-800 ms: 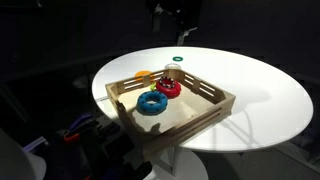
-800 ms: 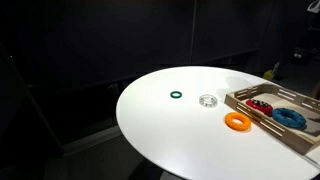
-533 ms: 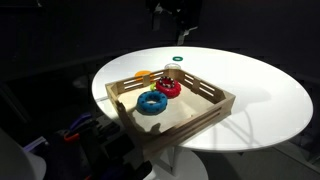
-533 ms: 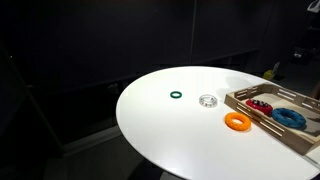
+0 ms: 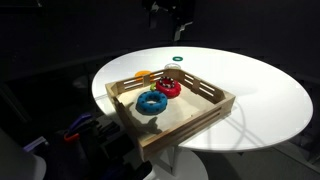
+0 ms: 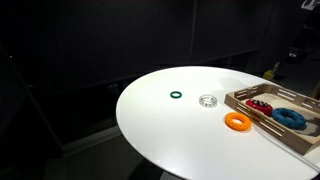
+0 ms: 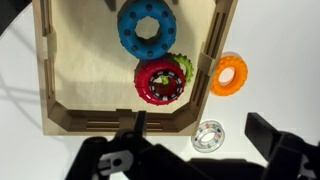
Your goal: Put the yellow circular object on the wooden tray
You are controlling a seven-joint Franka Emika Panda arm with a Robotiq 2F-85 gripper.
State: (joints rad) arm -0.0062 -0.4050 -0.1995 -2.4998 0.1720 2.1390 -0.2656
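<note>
- In the wrist view the tool (image 7: 200,160) enters from 6 o'clock. Its two dark fingers (image 7: 118,160) stand wide apart with nothing between them, so it is released.
- The tool hangs above the white worktop (image 7: 275,40), off the tray's 6 o'clock wall, touching nothing.
- The yellow circular object (image 7: 231,74) lies flat on the worktop, outside the wooden tray (image 7: 90,75) and just beside its 3 o'clock wall.
- In an exterior view the same ring (image 6: 237,121) lies just off the tray's (image 6: 280,130) near rim, at about 8 o'clock from the tray.
- Inside the tray a red ring (image 7: 160,82) lies near the 3 o'clock wall. A blue ring (image 7: 150,28) lies close by at its 12 o'clock.
- A green piece (image 7: 183,67) shows at the red ring's 1 o'clock edge; I cannot tell what it is.
- A small silvery ring (image 7: 209,135) sits on the worktop at 7 o'clock from the yellow circular object, apart from it.
- In an exterior view a small green ring (image 6: 176,96) lies at 9 o'clock from the silvery ring (image 6: 208,101), apart from the tray.
</note>
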